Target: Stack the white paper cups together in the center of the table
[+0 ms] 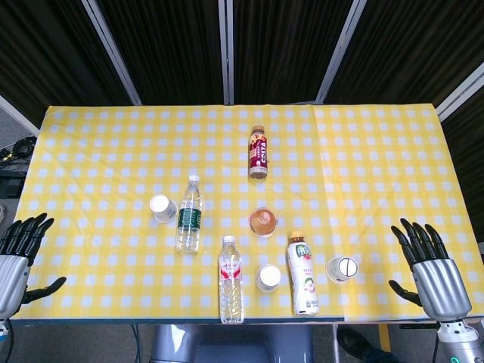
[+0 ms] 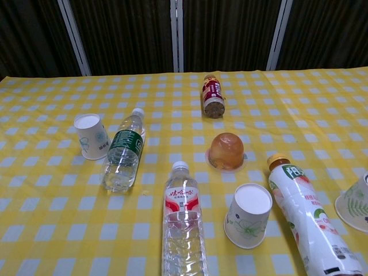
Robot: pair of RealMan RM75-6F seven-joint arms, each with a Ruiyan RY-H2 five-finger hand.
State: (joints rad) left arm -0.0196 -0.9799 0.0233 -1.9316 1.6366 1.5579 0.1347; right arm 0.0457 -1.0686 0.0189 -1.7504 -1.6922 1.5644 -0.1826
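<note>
- Head view is showing both hands hanging at the near corners of the worktop, nowhere close to the cups. The left hand (image 1: 19, 253) is sitting off the left edge with fingers spread and nothing in it, and the right hand (image 1: 431, 265) is doing the same at the right, fingers fanned apart, holding nothing.
- Three white paper cups are standing scattered: the left cup (image 1: 162, 208) is sitting just beside a green-label water bottle (image 1: 189, 215), the middle cup (image 1: 268, 277) is standing between a red-label water bottle (image 1: 231, 287) and a white drink bottle (image 1: 303, 281), and the right cup (image 1: 341, 268) is standing just past that white bottle, nearest the right hand.
- Nothing is stacked yet, so I'm guessing the job is only just starting.
- What's worrying me: the cups are light, so a clumsy finger is probably going to tip or crush one. The middle cup is wedged between two lying bottles, and reaching in is likely to nudge those and send them rolling.
- An orange jelly cup (image 1: 262, 221) is sitting right around the center, and a brown bottle (image 1: 259, 153) is lying further back, so the stacking spot is looking a bit crowded.
- Everything is resting on a yellow-and-white checked cloth (image 1: 113, 144), which could bunch under a dragging hand. Dark curtains with pale frame bars are running behind it.
</note>
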